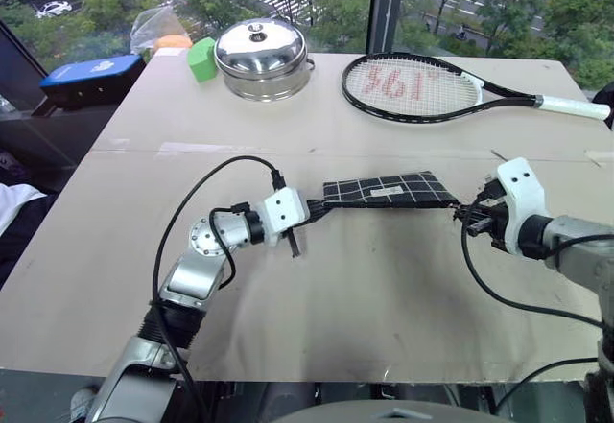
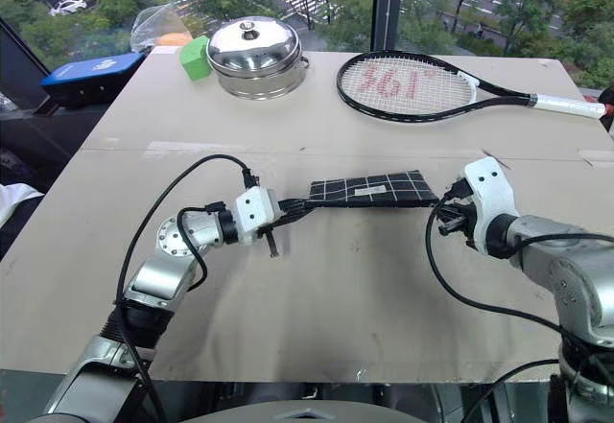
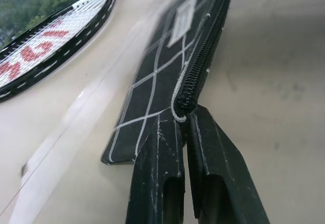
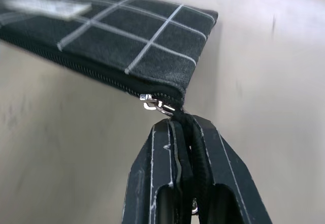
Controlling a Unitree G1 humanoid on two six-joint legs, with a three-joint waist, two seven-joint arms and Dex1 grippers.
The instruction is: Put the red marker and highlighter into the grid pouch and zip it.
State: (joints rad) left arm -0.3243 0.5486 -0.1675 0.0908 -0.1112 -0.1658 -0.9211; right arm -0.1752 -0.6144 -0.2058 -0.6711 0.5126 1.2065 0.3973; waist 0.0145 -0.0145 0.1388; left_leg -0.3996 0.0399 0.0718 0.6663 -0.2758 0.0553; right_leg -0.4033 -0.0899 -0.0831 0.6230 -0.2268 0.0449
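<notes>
The grid pouch (image 1: 389,191), black with white grid lines and a small white label, hangs stretched just above the table (image 1: 384,289) between my two grippers. My left gripper (image 1: 315,210) is shut on the pouch's left end, pinching the corner at the zipper (image 3: 195,71). My right gripper (image 1: 467,214) is shut on the black zipper pull (image 4: 179,115) at the pouch's right end. The zipper line looks closed along its visible length. The red marker and the highlighter are out of view.
At the table's far side stand a steel pot with a lid (image 1: 261,57), a green block (image 1: 202,58) and a tennis racket (image 1: 422,87). A blue device (image 1: 91,76) sits off the far left corner. A window lies behind.
</notes>
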